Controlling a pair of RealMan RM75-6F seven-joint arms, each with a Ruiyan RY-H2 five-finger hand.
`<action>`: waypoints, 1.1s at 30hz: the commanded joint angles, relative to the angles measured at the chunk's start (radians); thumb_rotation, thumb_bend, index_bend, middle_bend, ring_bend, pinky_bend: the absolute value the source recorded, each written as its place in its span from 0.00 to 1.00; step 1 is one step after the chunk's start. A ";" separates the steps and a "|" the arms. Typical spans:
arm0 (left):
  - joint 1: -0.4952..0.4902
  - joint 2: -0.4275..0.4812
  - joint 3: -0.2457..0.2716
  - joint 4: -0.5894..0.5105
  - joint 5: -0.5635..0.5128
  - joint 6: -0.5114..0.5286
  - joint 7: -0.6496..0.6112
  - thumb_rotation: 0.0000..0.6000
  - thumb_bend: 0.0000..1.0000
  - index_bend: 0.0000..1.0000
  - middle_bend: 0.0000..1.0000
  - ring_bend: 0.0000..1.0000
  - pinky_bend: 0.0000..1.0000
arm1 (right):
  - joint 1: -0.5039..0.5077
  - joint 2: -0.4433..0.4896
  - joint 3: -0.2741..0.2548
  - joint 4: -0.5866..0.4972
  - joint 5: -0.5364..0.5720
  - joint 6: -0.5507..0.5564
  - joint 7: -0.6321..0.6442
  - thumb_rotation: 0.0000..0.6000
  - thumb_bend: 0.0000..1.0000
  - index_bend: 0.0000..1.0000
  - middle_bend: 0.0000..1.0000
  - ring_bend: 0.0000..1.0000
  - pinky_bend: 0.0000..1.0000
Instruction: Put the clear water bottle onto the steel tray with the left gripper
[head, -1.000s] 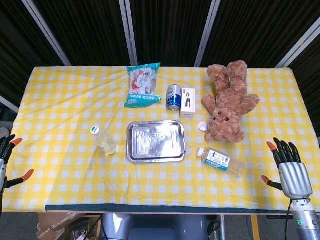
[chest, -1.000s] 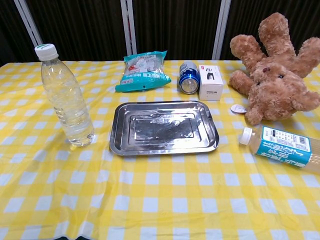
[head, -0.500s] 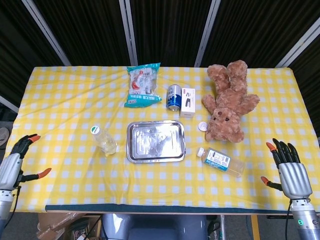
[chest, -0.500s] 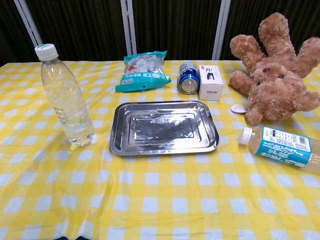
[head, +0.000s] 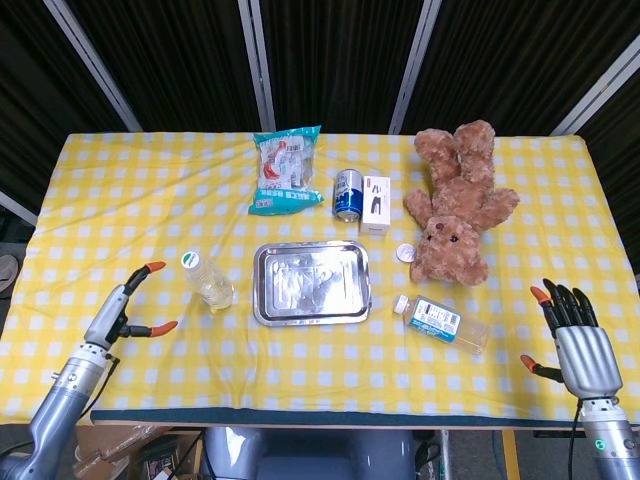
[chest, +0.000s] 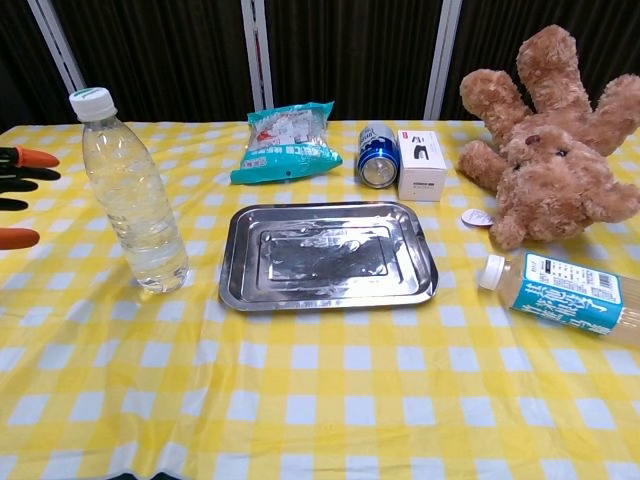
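The clear water bottle (head: 208, 281) (chest: 131, 195) stands upright with a white cap, just left of the empty steel tray (head: 311, 283) (chest: 327, 254). My left hand (head: 128, 306) (chest: 22, 190) hovers over the table a short way left of the bottle, fingers spread and holding nothing, orange fingertips pointing toward it. My right hand (head: 577, 338) hovers over the table's front right corner, fingers apart and empty; the chest view does not show it.
A teal snack bag (head: 286, 170), a blue can (head: 347, 193) and a small white box (head: 376, 205) lie behind the tray. A brown teddy bear (head: 456, 204) sprawls at the right, and a labelled drink bottle (head: 441, 321) lies on its side right of the tray.
My left hand has moved in from off the table's left edge to a spot close beside the clear bottle. The right hand and all objects are unmoved.
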 joint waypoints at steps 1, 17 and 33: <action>-0.014 -0.035 -0.017 0.020 -0.024 -0.002 0.000 1.00 0.15 0.14 0.08 0.00 0.00 | 0.000 0.001 0.000 -0.001 0.000 -0.001 0.002 1.00 0.05 0.10 0.00 0.00 0.00; -0.098 -0.229 -0.065 0.106 -0.098 -0.023 0.129 1.00 0.15 0.15 0.10 0.00 0.00 | 0.002 0.005 -0.001 0.001 0.012 -0.016 0.008 1.00 0.05 0.10 0.00 0.00 0.00; -0.109 -0.337 -0.101 0.144 -0.149 0.047 0.220 1.00 0.32 0.27 0.25 0.00 0.00 | 0.001 0.009 -0.006 -0.004 0.004 -0.015 0.014 1.00 0.05 0.10 0.00 0.00 0.00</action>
